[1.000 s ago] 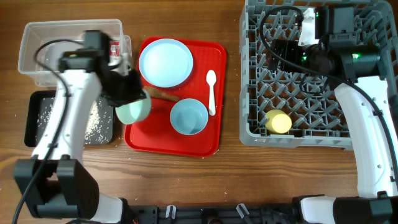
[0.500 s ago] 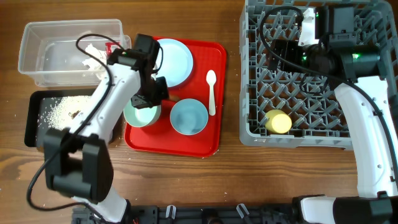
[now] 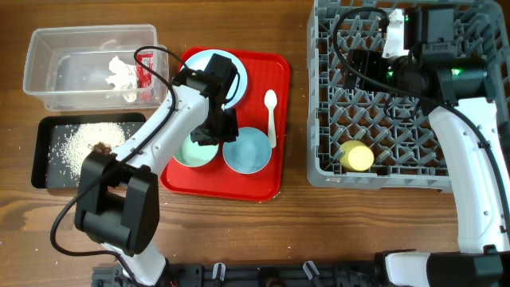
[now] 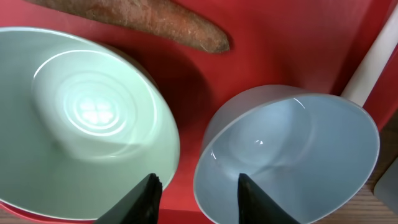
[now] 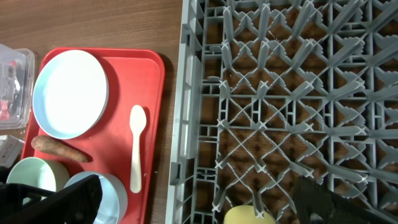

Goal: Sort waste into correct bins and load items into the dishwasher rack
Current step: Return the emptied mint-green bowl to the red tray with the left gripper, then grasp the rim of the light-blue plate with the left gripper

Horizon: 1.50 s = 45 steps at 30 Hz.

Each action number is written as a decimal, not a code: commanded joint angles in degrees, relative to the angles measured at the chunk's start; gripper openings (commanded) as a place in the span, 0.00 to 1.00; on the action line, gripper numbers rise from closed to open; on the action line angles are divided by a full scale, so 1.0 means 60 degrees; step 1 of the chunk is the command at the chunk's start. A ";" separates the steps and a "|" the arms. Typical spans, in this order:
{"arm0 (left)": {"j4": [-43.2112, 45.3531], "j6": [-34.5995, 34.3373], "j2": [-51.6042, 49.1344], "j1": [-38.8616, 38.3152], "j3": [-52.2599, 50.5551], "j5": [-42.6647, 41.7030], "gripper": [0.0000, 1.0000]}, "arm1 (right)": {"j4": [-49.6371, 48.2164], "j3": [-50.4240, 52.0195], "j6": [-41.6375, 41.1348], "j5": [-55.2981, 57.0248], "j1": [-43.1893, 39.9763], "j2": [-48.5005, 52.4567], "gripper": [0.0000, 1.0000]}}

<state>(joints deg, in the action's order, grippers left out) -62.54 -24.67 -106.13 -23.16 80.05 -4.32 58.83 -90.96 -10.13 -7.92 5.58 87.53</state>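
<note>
Over the red tray's middle, the left gripper is hovering, jaws apart, between two bowls. Wrist cameras alone are catching the food stick, hidden overhead.

You had two small bowls to count: one pale green bowl and one pale blue bowl. With them you had one round plate, one white spoon and one yellow cup. There was one grey rack, one red tray, one clear tub and one black tray. Of the waste, you could count one stick-shaped food piece, one brown lump and one red-and-white wrapper. The crumpled tissue showed as one clump, its pieces uncountable. The rice grains were too many and too small to count.
</note>
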 commanded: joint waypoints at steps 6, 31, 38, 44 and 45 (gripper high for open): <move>-0.0007 0.0954 -0.0007 0.0127 0.1177 0.0215 0.42 | -0.0091 -0.0087 0.0168 -0.0127 0.0040 -0.0051 1.00; 0.3974 0.6080 -0.2579 0.0127 0.1785 0.0455 0.54 | -0.0044 -0.0087 0.0164 -0.0124 0.0040 -0.0051 1.00; 0.4368 0.6040 -0.3096 0.0127 0.1785 0.0463 0.46 | -0.0029 -0.0087 0.0164 -0.0124 0.0040 0.0058 1.00; 0.4539 0.5719 -0.3257 0.0146 0.1785 0.0492 0.26 | 0.0007 -0.0087 0.0168 -0.0127 0.0040 0.0240 1.00; 0.4543 0.5719 -0.3268 0.0146 0.1785 0.0488 0.25 | 0.0007 -0.0087 0.0164 -0.0124 0.0040 0.0240 1.00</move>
<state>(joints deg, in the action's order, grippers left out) -35.64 10.20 -124.73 -22.70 90.28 -1.93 58.81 -90.96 -10.13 -7.92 5.58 87.66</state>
